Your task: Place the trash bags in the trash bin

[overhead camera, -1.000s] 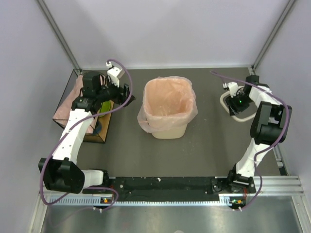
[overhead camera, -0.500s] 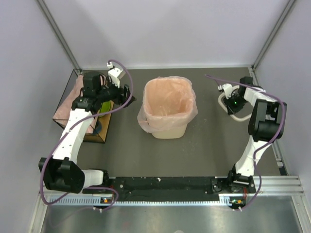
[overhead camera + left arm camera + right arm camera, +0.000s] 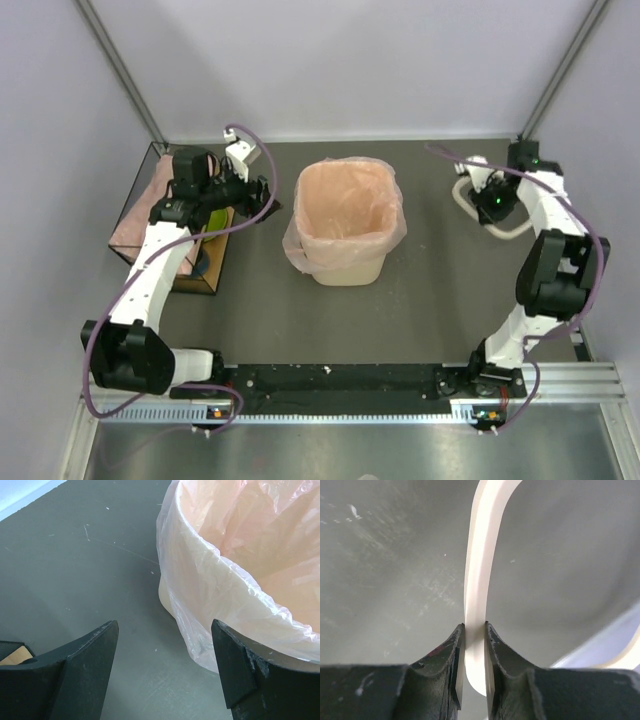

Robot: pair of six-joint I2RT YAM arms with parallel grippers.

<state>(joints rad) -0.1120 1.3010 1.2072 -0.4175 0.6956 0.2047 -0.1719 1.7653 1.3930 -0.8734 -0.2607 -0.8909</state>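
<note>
Bins: one cream-beige, rounded-square plastic trash bin (image 3: 350, 270), upright at mid-table between the two arms.
Bags in bin: one translucent pale pink film bag (image 3: 345, 205) lined the trash bin, its edge folded out over the rim.
Bags elsewhere: pale pink film (image 3: 135, 220) lay in the box; the sheet count could not be told.
Boxes: one dark wire-framed box with orange-brown sides (image 3: 220, 255), left of the trash bin and apart from it.
Hoops: one cream plastic hoop (image 3: 481, 555), held up off the dark grey table (image 3: 420, 300), well apart from the trash bin on its right.
Claw, left: the left gripper (image 3: 164, 630) was spread wide, nothing between its jaws, just beside the bin's bag-covered wall.
Claw, right: the right gripper (image 3: 474, 626) was pinching the hoop's band.
</note>
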